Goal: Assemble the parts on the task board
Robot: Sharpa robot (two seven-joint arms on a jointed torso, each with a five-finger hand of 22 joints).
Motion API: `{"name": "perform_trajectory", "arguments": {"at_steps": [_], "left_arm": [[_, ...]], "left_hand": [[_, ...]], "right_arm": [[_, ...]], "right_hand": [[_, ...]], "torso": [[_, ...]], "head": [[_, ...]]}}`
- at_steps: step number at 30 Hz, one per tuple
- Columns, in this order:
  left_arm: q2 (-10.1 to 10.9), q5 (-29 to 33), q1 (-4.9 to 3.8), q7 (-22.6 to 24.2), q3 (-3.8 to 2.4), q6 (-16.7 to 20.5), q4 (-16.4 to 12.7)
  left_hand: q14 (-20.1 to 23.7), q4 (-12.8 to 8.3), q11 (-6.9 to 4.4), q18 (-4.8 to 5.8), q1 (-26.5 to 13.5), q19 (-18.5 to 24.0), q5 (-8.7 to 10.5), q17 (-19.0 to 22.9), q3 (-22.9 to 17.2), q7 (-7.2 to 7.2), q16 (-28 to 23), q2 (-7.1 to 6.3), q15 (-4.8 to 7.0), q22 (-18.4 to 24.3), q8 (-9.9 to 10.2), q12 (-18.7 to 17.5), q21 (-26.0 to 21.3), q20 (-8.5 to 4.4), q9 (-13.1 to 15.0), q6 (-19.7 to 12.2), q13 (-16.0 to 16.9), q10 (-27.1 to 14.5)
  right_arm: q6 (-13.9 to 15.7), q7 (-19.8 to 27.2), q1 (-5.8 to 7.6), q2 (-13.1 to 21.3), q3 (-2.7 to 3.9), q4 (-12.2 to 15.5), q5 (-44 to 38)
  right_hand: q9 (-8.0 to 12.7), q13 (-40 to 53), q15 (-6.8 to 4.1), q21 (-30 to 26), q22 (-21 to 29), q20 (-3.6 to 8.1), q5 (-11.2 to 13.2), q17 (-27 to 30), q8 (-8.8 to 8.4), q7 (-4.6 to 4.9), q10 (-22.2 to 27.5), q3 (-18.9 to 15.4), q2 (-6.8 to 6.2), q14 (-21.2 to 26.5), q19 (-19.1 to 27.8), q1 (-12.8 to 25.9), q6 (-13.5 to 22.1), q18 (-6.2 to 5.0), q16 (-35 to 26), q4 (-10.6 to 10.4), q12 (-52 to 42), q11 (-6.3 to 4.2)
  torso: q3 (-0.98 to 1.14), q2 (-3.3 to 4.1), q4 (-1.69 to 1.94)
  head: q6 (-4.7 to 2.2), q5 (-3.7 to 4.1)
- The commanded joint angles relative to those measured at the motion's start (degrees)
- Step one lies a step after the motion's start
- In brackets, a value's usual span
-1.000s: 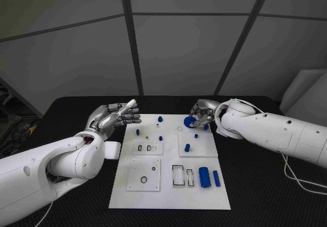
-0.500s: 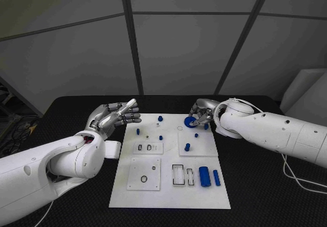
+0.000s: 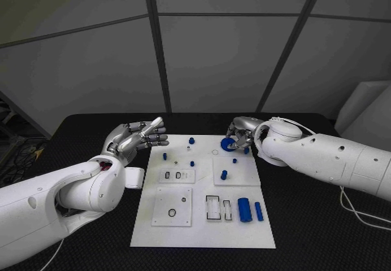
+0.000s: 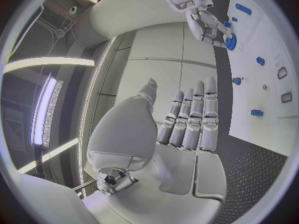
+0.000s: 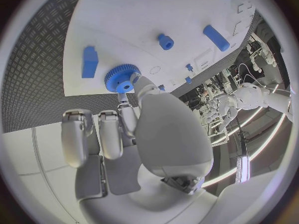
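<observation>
On the near right part of the task board (image 3: 204, 231) lie a blue cylinder (image 3: 243, 210) and a thinner blue pin (image 3: 258, 212). At the far left edge the left hand (image 3: 134, 138) hovers with fingers apart, holding nothing. At the far right corner the right hand (image 3: 240, 134) pinches a blue gear (image 3: 227, 145) against the board.

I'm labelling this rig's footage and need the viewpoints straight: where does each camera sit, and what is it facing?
Head view: on the robot's head, looking down at the task board; both arms reach in, the left hand raised beside the board, the right hand on the blue gear.
Left wrist view: behind the left hand, facing along its fingers past the board's edge.
Right wrist view: behind the right hand, facing the board.
Shared: all three show the gear and the right hand at it.
</observation>
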State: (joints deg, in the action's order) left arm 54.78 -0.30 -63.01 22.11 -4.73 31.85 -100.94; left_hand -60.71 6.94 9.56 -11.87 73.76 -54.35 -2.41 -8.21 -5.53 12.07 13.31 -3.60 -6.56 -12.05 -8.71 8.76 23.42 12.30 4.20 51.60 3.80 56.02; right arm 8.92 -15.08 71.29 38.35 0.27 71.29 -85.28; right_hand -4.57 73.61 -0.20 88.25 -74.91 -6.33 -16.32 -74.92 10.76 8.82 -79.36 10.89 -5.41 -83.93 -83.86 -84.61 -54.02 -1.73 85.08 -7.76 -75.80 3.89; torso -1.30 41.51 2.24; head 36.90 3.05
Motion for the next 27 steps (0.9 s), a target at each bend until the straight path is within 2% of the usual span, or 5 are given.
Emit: {"name": "perform_trajectory", "arguments": {"at_steps": [1,11,19,24,27], "left_arm": [[0.0,-0.5,-0.05,0.2,-0.04,-0.6,-0.1],[0.0,-0.5,-0.02,0.1,-0.04,-0.7,0.0],[0.0,-0.5,0.01,0.0,-0.04,-0.7,0.0],[-0.1,-0.5,0.01,0.0,-0.04,-0.7,0.1],[0.0,-0.5,0.01,0.0,-0.04,-0.7,0.1]], "left_hand": [[0.0,-0.2,0.17,1.7,0.0,-0.4,-0.25,-0.1,0.1,0.41,-0.2,0.61,-0.26,-0.1,0.2,-0.4,0.4,0.14,-0.1,0.1,0.0,0.0],[0.0,-0.2,0.17,1.7,0.0,-0.4,-0.25,-0.1,0.1,0.41,-0.2,0.61,-0.26,-0.1,0.2,-0.4,0.4,0.14,-0.1,0.1,0.0,0.0],[-0.1,-0.3,0.17,1.7,0.1,-0.3,-0.25,-0.1,0.1,0.41,-0.3,0.71,-0.26,-0.1,0.3,-0.5,0.4,0.14,-0.1,0.2,0.0,0.0],[-0.1,-0.4,0.18,1.7,0.2,-0.3,-0.25,-0.1,0.2,0.41,-0.3,0.75,-0.26,-0.1,0.3,-0.5,0.3,0.14,-0.1,0.2,0.0,0.0],[-0.1,-0.4,0.18,1.7,0.2,-0.3,-0.25,-0.1,0.2,0.41,-0.3,0.75,-0.26,-0.1,0.3,-0.5,0.3,0.14,-0.1,0.2,0.0,0.0]], "right_arm": [[1.4,-0.7,-0.04,0.1,-0.07,0.3,-2.5],[3.4,-1.0,-0.09,0.6,-0.05,2.1,-2.6],[5.6,-2.4,-0.05,1.3,0.03,5.6,-4.0],[6.5,-3.2,-0.01,0.8,0.06,7.8,-5.1],[6.8,-3.5,0.01,0.2,0.07,8.8,-5.6]], "right_hand": [[-0.1,0.3,-0.13,0.2,-11.3,0.16,-0.4,-3.9,0.12,0.05,-0.4,0.5,-0.2,-3.9,-3.1,0.2,-0.5,0.82,0.2,0.1,-0.5,-0.13],[0.2,1.0,-0.23,0.4,-11.9,0.24,-1.7,-4.1,-0.19,-0.08,-0.7,1.6,-0.6,-4.0,-3.6,1.2,-1.1,0.96,0.3,0.1,-1.0,-0.24],[0.3,1.1,-0.24,0.5,-12.0,0.27,-2.5,-4.2,-0.47,-0.08,-0.7,2.3,-0.92,-4.0,-3.7,1.4,-1.2,0.99,0.4,0.4,-1.0,-0.24],[0.4,1.3,-0.24,0.6,-12.2,0.27,-2.8,-4.2,-0.54,-0.08,-0.7,2.5,-1.01,-4.0,-3.8,1.6,-1.2,1.03,0.4,0.4,-1.1,-0.24],[0.4,1.4,-0.24,0.6,-12.3,0.28,-3.0,-4.2,-0.6,-0.08,-0.8,2.7,-1.04,-4.0,-3.9,1.6,-1.3,1.06,0.4,0.4,-1.2,-0.25]], "torso": [[0.0,-0.03,-0.05],[0.04,-0.01,-0.03],[-0.03,-0.06,0.04],[-0.06,-0.05,0.05],[-0.12,-0.03,0.19]], "head": [[-0.04,0.01],[-0.14,-0.06],[-0.11,-0.1],[-0.18,-0.16],[-0.28,-0.26]]}}
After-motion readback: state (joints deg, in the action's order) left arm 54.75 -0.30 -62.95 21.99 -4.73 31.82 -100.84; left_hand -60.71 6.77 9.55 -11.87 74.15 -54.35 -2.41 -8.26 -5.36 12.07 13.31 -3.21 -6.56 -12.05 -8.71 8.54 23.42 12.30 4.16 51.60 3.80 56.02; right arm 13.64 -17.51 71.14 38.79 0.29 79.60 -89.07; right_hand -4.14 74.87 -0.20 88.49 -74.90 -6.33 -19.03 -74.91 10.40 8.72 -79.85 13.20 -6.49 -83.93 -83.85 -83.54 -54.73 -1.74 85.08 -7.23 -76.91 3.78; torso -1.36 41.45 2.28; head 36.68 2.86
